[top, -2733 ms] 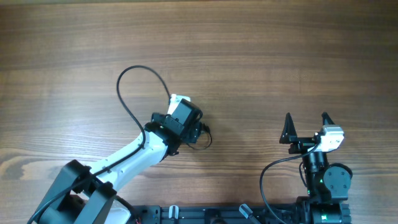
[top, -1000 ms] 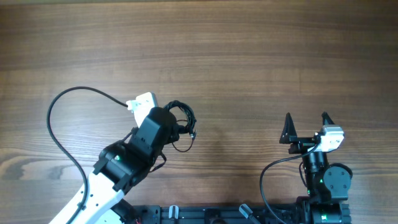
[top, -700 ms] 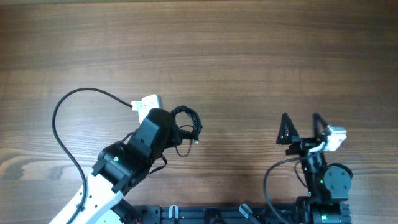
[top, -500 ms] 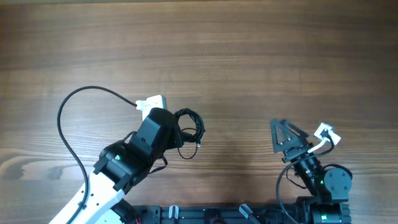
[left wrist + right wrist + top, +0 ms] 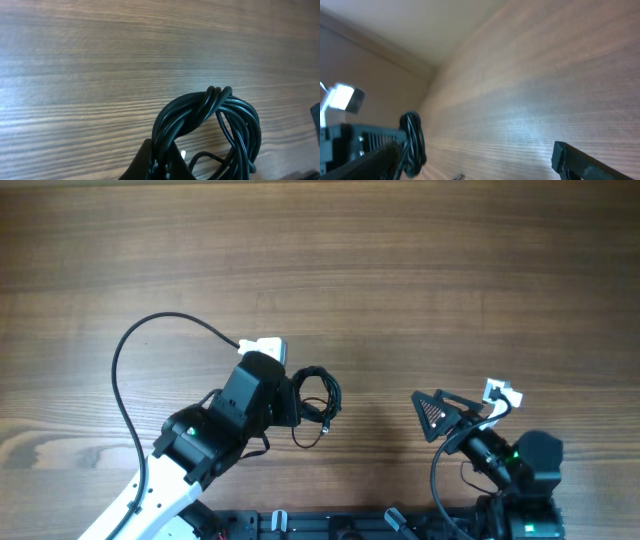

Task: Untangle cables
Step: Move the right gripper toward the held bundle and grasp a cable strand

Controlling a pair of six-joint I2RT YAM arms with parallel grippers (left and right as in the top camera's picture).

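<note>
The cables (image 5: pixel 319 401) form a small knotted black coil, lifted a little over the wooden table (image 5: pixel 420 270). My left gripper (image 5: pixel 291 403) is shut on the coil's left side. In the left wrist view the bundled strands (image 5: pixel 210 112) rise from between the shut fingertips (image 5: pixel 150 162). One thin loose strand (image 5: pixel 309 436) trails down from the coil. My right gripper (image 5: pixel 424 417) stands open to the right of the coil and points left at it, apart from it. The right wrist view has the coil (image 5: pixel 413 144) far left, with nothing between the spread right fingers (image 5: pixel 582 165).
The left arm's own thick black cable (image 5: pixel 128 360) arcs over the table to a white connector (image 5: pixel 262 346) on the wrist. The arm bases and a black rail (image 5: pixel 330 525) line the front edge.
My left gripper has lifted the coil. The right arm has swung its open gripper round from pointing away to pointing left, toward the coil.
</note>
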